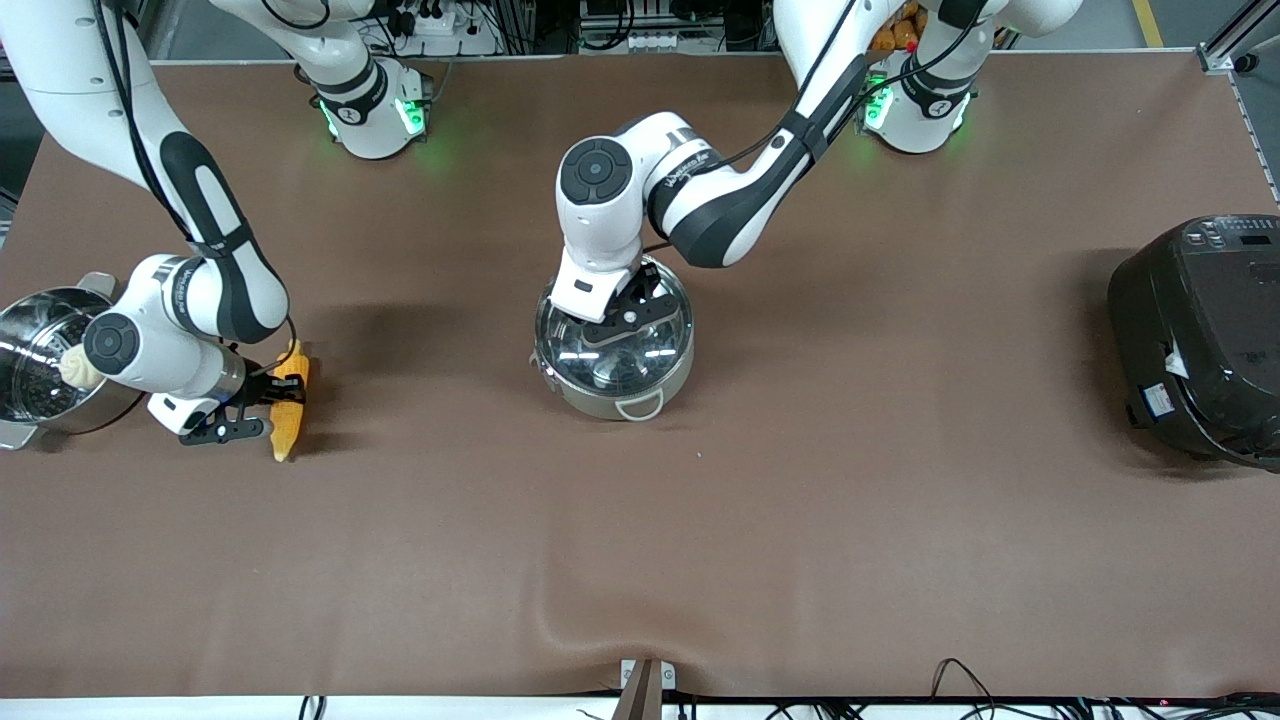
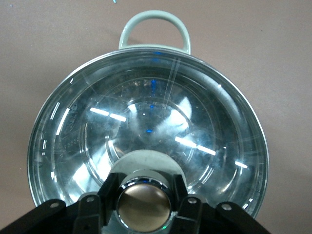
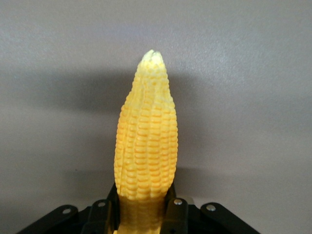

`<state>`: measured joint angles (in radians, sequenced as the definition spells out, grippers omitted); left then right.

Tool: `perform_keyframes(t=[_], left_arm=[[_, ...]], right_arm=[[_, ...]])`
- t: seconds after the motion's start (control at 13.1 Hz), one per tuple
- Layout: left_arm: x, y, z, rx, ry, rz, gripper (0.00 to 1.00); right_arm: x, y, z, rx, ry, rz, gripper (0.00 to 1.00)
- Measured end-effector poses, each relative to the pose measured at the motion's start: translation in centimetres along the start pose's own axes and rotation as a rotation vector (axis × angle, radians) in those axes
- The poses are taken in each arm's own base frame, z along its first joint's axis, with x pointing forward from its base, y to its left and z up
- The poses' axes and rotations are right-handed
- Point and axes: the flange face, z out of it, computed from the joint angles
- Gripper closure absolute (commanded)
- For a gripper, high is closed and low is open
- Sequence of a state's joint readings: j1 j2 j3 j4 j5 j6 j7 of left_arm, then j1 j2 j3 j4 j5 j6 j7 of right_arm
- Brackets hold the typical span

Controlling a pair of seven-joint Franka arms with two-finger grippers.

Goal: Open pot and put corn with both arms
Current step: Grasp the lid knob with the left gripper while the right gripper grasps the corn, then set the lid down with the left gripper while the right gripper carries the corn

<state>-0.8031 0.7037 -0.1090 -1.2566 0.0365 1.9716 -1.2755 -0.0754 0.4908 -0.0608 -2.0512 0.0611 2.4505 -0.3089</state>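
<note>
The shiny steel pot (image 1: pixel 598 401) stands mid-table with its glass lid (image 1: pixel 645 358) on it. My left gripper (image 1: pixel 625 316) is down on the lid, shut on the tan knob (image 2: pixel 144 205), one finger (image 2: pixel 108 193) on each side of it. The lid (image 2: pixel 146 122) rests flat on the pot's rim, and a loop handle (image 2: pixel 154 28) sticks out past it. The yellow corn (image 1: pixel 287 428) lies on the table toward the right arm's end. My right gripper (image 1: pixel 272 392) is shut on the corn's (image 3: pixel 146 141) thick end, pointed tip away from the fingers (image 3: pixel 174 212).
A steel steamer pot (image 1: pixel 30 385) holding a white bun (image 1: pixel 76 368) stands at the table edge beside the right arm's wrist. A big black cooker (image 1: pixel 1200 335) sits at the left arm's end. The brown cloth (image 1: pixel 640 560) bulges at its near edge.
</note>
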Motion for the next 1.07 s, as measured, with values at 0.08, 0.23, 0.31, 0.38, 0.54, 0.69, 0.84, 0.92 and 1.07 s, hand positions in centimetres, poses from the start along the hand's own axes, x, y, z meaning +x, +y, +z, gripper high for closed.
perform_keyframes(t=[0.08, 0.23, 0.31, 0.38, 0.54, 0.69, 0.84, 0.92, 1.07], left_arm=[[0.0, 0.0, 0.0, 0.000, 0.000, 0.000, 1.00], [0.0, 0.0, -0.1, -0.002, 0.001, 0.000, 1.00], [0.1, 0.1, -0.6, -0.012, 0.003, -0.002, 1.00], [0.2, 0.2, -1.9, -0.032, 0.007, -0.005, 1.00], [0.8, -0.3, -6.0, -0.068, 0.017, -0.021, 1.00], [2.7, -2.5, -11.0, -0.071, 0.024, -0.059, 1.00], [6.2, -6.2, -15.5, -0.055, 0.032, -0.102, 1.00], [8.4, -8.4, -17.1, -0.047, 0.037, -0.109, 1.00], [13.1, -13.6, -18.2, -0.023, 0.040, -0.096, 1.00]], right_arm=[[0.2, 0.0, -0.2, 0.004, -0.001, 0.002, 0.90], [0.7, -0.2, -1.3, 0.023, -0.019, 0.008, 0.89], [1.1, -0.4, -2.4, 0.031, -0.029, 0.005, 0.89], [1.7, -0.6, -3.7, 0.040, -0.039, 0.002, 0.89], [2.9, -0.8, -7.3, 0.061, -0.068, -0.005, 0.88], [4.4, -2.1, -11.9, 0.067, -0.069, -0.010, 0.88], [6.0, -5.1, -16.6, 0.057, -0.041, 0.023, 0.88], [6.6, -7.0, -18.5, 0.052, -0.026, 0.038, 0.88], [7.2, -11.1, -21.6, 0.047, -0.017, 0.070, 0.86]])
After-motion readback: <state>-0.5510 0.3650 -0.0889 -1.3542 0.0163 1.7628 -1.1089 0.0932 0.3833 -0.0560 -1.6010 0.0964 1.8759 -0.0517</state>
